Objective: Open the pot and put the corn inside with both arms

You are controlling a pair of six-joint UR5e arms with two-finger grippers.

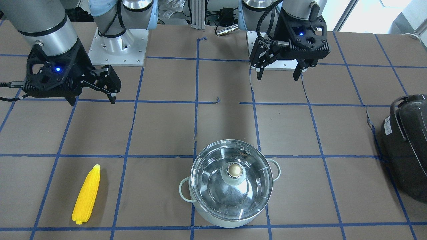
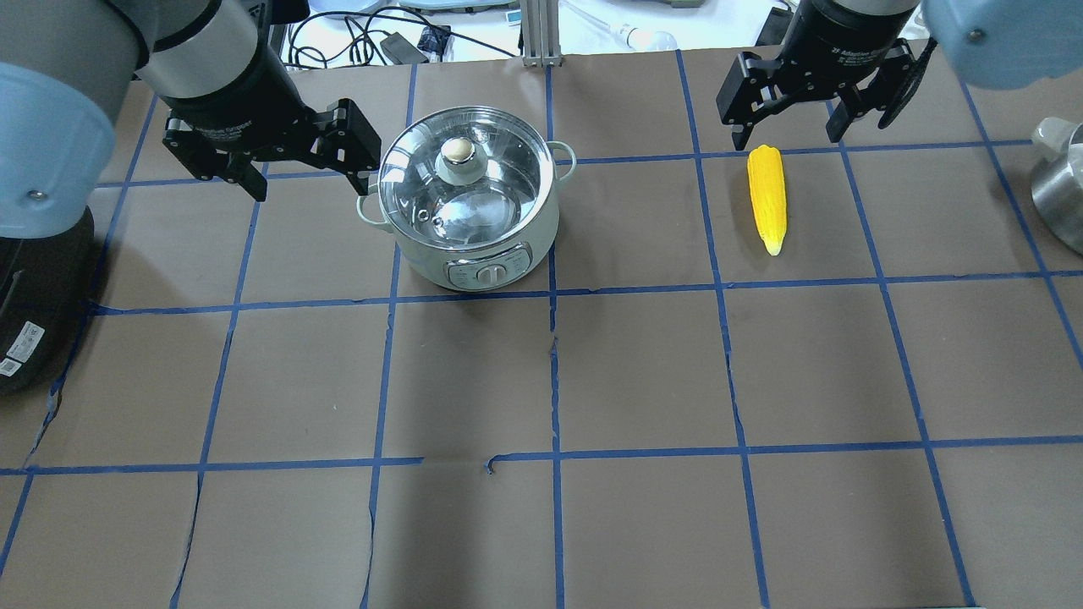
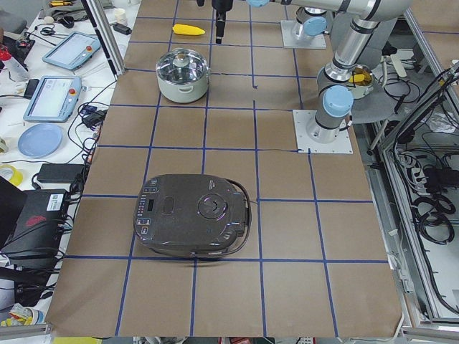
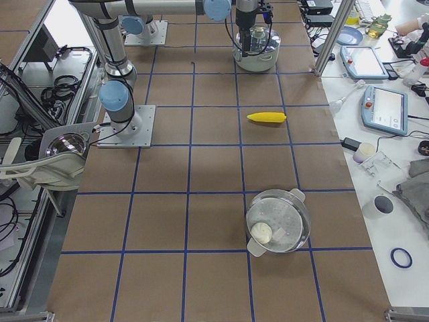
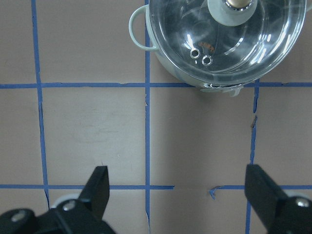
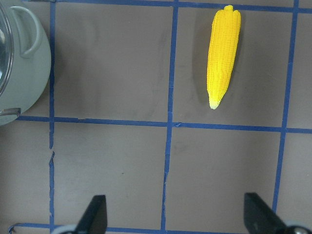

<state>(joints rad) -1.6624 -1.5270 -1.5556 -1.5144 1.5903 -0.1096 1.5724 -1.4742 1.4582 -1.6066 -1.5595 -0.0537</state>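
Observation:
The pot [image 1: 217, 220] stands on the table's far side from my bases, shut under its glass lid [image 1: 213, 186] with a metal knob [image 1: 234, 170]. The corn [image 1: 87, 195] lies flat on the paper to my right of the pot, about two pot widths away. My left gripper [image 2: 311, 190] hangs open and empty above the table, beside the pot [image 2: 486, 262]. In the left wrist view the pot [image 5: 185, 73] sits ahead of the open fingers [image 5: 100, 185]. My right gripper [image 2: 785, 139] hangs open and empty above the table, short of the corn [image 2: 768, 196]. The corn [image 6: 223, 53] lies ahead of it.
A large black rounded appliance [image 1: 405, 150] sits at my left end of the table. An open metal bowl stands at my right end. The arm base plates [image 1: 116, 50] are at my side. Blue tape lines grid the brown paper.

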